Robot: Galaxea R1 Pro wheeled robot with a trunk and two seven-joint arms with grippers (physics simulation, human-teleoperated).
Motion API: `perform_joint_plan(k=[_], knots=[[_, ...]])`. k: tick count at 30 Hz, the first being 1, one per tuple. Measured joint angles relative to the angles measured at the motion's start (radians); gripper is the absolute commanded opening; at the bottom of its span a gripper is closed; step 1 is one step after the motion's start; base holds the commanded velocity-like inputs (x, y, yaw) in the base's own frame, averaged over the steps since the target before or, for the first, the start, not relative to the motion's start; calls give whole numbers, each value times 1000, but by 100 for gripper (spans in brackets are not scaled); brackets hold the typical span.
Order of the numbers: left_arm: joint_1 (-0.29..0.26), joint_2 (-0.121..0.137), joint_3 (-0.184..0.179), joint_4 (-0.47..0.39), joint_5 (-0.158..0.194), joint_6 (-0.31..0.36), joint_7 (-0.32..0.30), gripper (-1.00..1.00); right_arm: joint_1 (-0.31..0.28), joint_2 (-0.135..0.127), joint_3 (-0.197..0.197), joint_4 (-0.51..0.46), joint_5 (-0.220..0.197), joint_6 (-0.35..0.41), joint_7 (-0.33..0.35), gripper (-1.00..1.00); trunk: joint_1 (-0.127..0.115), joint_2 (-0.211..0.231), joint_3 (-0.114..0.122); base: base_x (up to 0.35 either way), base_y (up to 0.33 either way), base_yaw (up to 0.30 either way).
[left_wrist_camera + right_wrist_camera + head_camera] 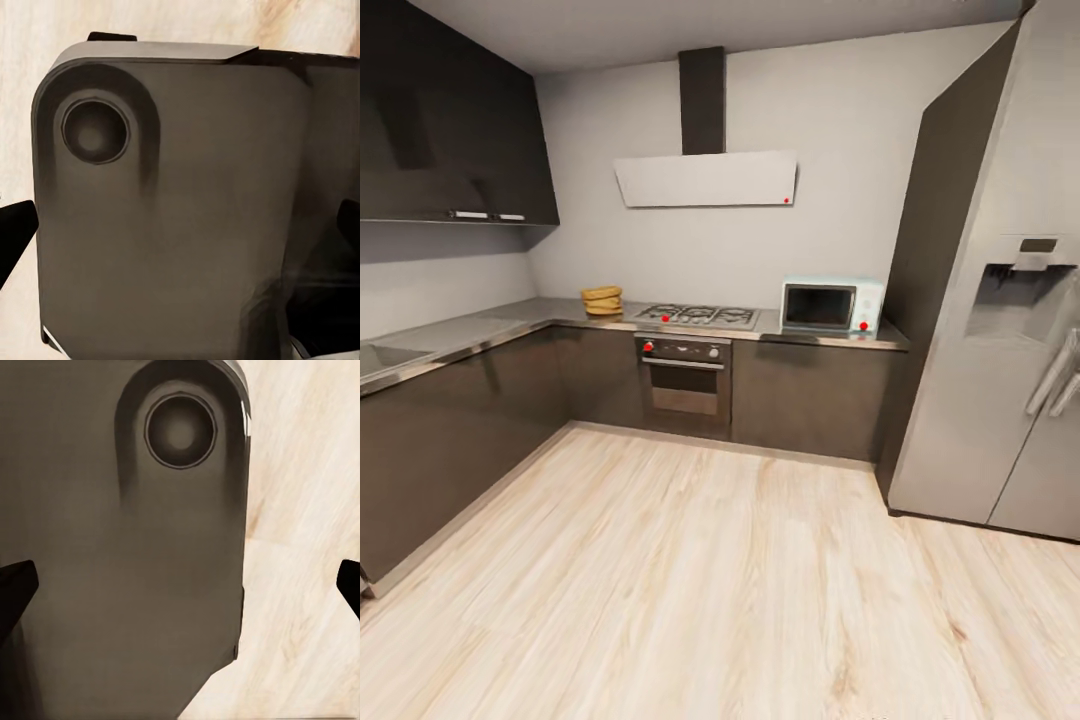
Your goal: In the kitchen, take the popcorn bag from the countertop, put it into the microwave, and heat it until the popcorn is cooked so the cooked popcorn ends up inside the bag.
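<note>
- In my left wrist view, the left pincer (180, 225) has its dark fingertips (16, 232) at the two sides of the picture, set wide apart with nothing between them; beyond them I see a grey rounded housing (172, 210) of the robot's own body and a strip of pale wood floor (22, 45).
- My right pincer (180, 585) is likewise spread, holding nothing, with a similar grey housing (127, 547) past it and the floor beside that.
- From the head camera, the wood floor (710, 580) stretches ahead of both pincers to the dark cabinets.
- Far beyond the pincers, on the grey bench (500, 325), the popcorn bag (602, 300) stands near the corner, just beside the gas hob (698, 316).
- The microwave (832, 305) sits on the same bench, on the hob's other side, door shut, well apart from the bag.
- The oven (683, 385) is under the hob; a steel fridge (1000, 330) stands past the microwave.
</note>
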Motion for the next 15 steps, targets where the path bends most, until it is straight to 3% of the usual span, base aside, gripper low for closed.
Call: perform_joint_plan(k=[15], knots=[[0, 0, 0, 0, 0, 0, 0, 100, 0, 0, 0, 0, -1, 0, 0, 100, 0, 0, 0, 0, 0, -245]])
